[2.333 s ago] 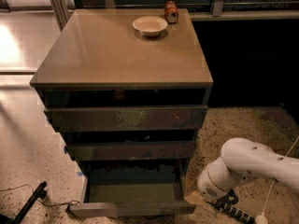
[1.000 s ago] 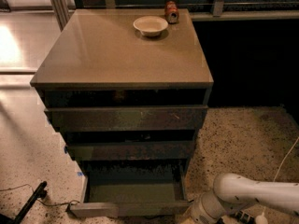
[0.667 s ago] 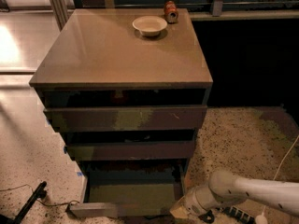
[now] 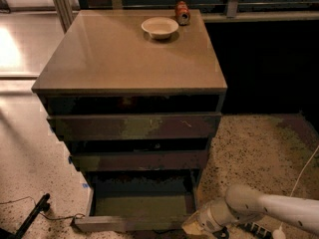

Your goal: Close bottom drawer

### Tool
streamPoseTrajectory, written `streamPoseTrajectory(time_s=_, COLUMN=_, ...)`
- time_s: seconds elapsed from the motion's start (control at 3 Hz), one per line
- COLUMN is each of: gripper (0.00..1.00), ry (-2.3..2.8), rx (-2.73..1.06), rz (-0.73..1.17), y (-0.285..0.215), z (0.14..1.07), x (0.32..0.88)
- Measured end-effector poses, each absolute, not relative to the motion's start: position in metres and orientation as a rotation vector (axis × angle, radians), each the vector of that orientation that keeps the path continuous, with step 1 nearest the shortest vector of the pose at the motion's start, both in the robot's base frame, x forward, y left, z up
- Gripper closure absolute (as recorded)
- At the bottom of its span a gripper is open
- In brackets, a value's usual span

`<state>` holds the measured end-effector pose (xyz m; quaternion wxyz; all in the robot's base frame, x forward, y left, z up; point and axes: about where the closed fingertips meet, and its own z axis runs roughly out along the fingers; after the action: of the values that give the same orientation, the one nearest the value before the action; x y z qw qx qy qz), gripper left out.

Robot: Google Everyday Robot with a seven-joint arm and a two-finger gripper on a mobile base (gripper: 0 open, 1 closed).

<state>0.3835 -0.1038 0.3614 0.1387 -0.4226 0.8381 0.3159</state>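
The bottom drawer [image 4: 132, 222] is pulled out from the cabinet, its slim dark front at the lower edge of the view and its grey-green tray [image 4: 142, 204] showing. The middle drawer front [image 4: 139, 161] and the scratched top drawer front [image 4: 134, 127] sit above it. My white arm [image 4: 269, 209] reaches in from the lower right. The gripper [image 4: 192, 228] is low at the drawer front's right end, by the right corner; its fingers are hidden at the frame's edge.
A white bowl [image 4: 159, 27] and a small red can [image 4: 182, 12] stand at the back of the cabinet top [image 4: 129, 59]. A black cable [image 4: 30, 217] lies on the speckled floor at lower left. A white cord [image 4: 299, 178] runs at right.
My arm has dropped lower and moved left, from beside the cabinet's right side to the drawer front's right corner. The drawer stands as far out as before.
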Motion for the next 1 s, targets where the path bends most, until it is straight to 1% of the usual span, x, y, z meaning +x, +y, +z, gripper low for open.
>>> streamPoseTrajectory(time_s=0.67, gripper=1.0, ry=2.486, rx=-1.058, rz=1.04, y=-0.109, z=0.281, x=0.355)
streamPoseTrajectory(time_s=1.0, gripper=1.0, ry=2.486, rx=-1.058, rz=1.04, y=-0.109, z=0.281, x=0.355)
